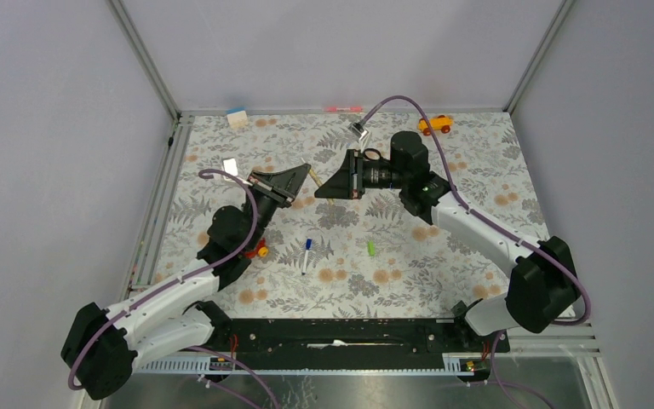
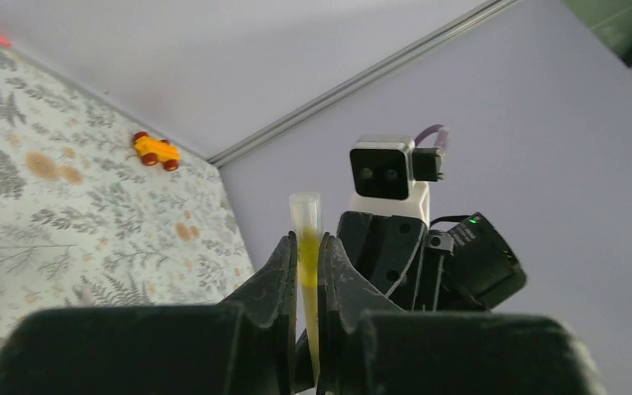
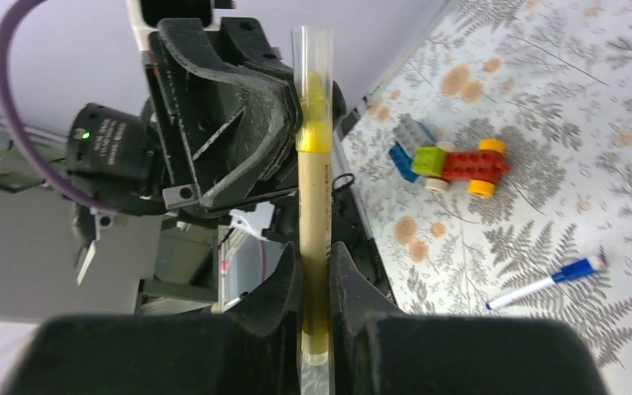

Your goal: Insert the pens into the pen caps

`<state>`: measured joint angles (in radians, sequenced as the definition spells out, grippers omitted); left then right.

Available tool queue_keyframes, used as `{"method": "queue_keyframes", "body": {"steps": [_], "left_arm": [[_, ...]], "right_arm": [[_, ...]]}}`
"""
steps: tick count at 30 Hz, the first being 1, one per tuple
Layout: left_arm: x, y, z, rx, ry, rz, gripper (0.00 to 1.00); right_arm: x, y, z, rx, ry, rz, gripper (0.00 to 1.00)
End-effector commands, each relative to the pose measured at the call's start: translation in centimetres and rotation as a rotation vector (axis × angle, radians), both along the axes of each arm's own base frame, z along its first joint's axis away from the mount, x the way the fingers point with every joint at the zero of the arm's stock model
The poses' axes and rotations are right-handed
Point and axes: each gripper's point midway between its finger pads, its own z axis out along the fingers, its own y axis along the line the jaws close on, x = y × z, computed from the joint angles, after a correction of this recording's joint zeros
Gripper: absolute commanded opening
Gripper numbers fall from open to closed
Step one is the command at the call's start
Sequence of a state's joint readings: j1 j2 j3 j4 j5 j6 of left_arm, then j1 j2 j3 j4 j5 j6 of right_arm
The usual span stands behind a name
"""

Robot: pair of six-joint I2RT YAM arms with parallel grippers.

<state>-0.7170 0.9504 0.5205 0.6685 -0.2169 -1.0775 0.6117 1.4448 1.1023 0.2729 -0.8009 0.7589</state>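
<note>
A pale yellow pen [image 3: 313, 222] is held between both grippers above the mat's far middle. My right gripper [image 3: 313, 257] is shut on its barrel. A clear pen cap [image 3: 311, 58] sits over the pen's yellow tip. My left gripper [image 2: 303, 247] is shut on that capped end [image 2: 305, 216]. In the top view the left gripper [image 1: 296, 181] and the right gripper [image 1: 330, 185] face each other, with the pen [image 1: 314, 180] between them. A white pen with a dark blue end [image 1: 306, 254] and a lime green cap [image 1: 371, 247] lie on the mat. A pink-red pen [image 1: 343, 108] lies by the back wall.
An orange toy car [image 1: 435, 125] sits at the back right. A red-green-yellow brick vehicle [image 1: 260, 250] lies by the left arm. A white and blue block [image 1: 237, 117] is at the back left. A small white camera sits on the left arm's wrist.
</note>
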Motion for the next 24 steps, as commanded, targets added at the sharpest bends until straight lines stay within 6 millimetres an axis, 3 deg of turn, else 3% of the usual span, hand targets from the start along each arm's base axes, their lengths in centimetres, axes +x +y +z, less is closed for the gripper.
{"method": "queue_keyframes", "body": {"steps": [1,6,11,14,18,24], "left_arm": [[-7.3,-5.7,-5.1,0.170,0.045,-0.420,0.00],[-7.4,-5.5,-3.9,0.173,0.005,-0.408,0.03],[-7.2,-4.5,-2.1,0.165,-0.053,-0.357,0.38],[-7.2,-4.0,-1.5,0.164,-0.077,-0.331,0.49],[-7.3,-3.6,-0.6,0.142,-0.112,-0.318,0.50],[-7.3,-2.7,0.9,0.128,-0.152,-0.280,0.49]], "right_arm": [[4.0,-1.3,10.1,0.263,-0.298,-0.149,0.00],[3.6,-1.5,8.2,0.214,-0.284,-0.147,0.00],[2.0,-1.8,6.1,0.186,-0.259,-0.089,0.00],[0.9,-2.1,4.7,0.178,-0.241,-0.055,0.00],[-0.1,-2.5,3.4,0.167,-0.221,-0.033,0.00],[-2.4,-3.1,3.1,0.175,-0.236,0.036,0.00]]}}
